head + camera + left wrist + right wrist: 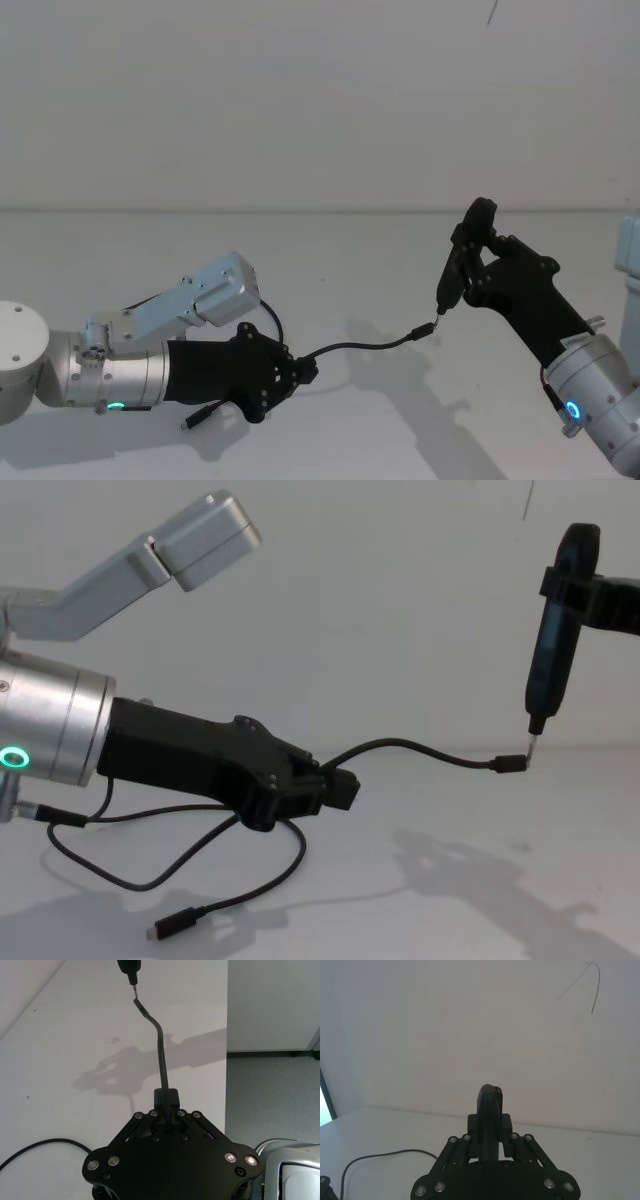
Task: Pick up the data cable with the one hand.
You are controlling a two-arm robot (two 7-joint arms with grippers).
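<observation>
Flat white table [330, 440], matte and crossed by soft shadows. Plain white wall [300, 100] behind, grey floor [275, 1110] past the table's edge.

By count: two grippers, one data cable with two plugs, one pen-like tool.

Left gripper [305, 372] low over the table, fingers clamped on the data cable [370, 347] partway along its length. Running out from the left gripper to the right, one stretch arching through the air to a plug [510, 764] right at the metal tip of the pen-like tool [550, 660]. Drooping below the left gripper, the other stretch looping onto the table, with the second plug [165, 927] lying flat there.

Well right of the left gripper and higher, right gripper [468, 265] closed around the pen-like tool, tip pointing down.
</observation>
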